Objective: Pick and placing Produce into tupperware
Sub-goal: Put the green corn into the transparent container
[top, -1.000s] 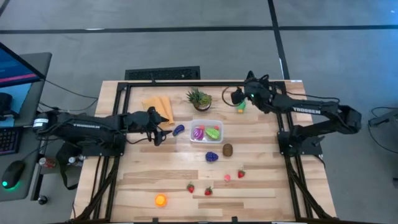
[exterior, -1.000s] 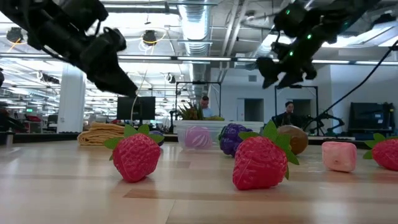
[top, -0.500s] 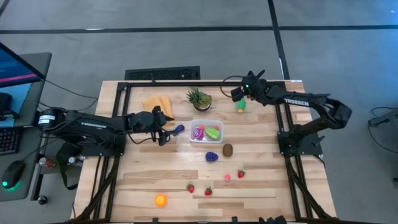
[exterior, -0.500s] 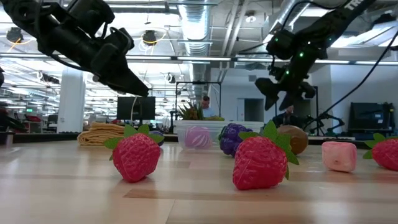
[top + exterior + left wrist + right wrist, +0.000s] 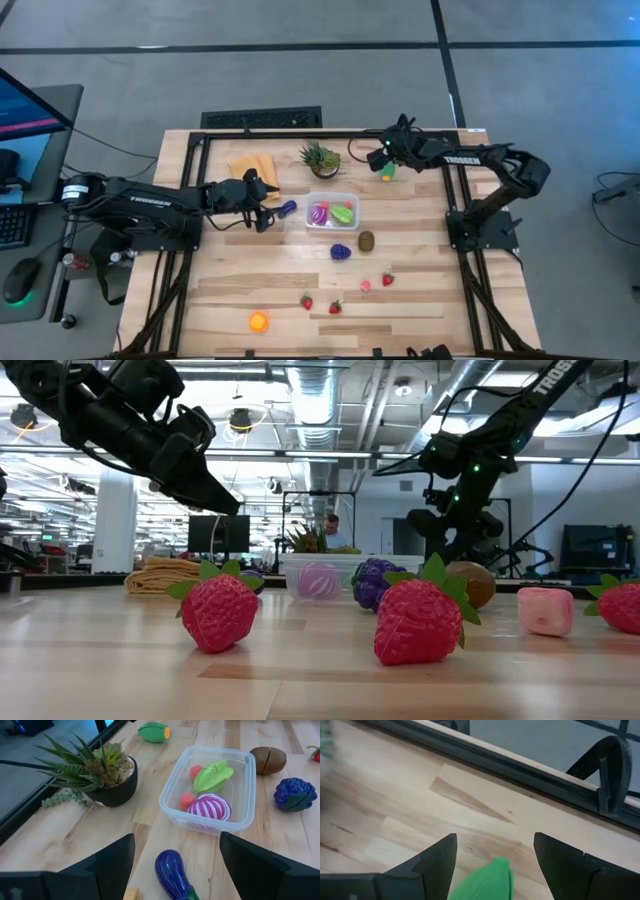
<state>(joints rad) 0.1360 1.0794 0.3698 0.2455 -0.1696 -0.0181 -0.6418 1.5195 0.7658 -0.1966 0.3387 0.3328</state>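
- Clear tupperware (image 5: 332, 212) partly filled: striped purple, green and red pieces inside.
- Purple eggplant (image 5: 172, 873) just ahead of open, empty left end effector (image 5: 262, 205).
- Green vegetable (image 5: 487, 880) under open right end effector (image 5: 381, 156).
- Strawberries (image 5: 335, 307), orange (image 5: 259, 321) still loose on worktop (image 5: 230, 270).

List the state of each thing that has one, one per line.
Tupperware: lidless, holding a few toy pieces.
Eggplant: on the table, outside the tupperware.
Left gripper: open, above the eggplant.
Right gripper: open, over a green toy.
Cloth: folded.
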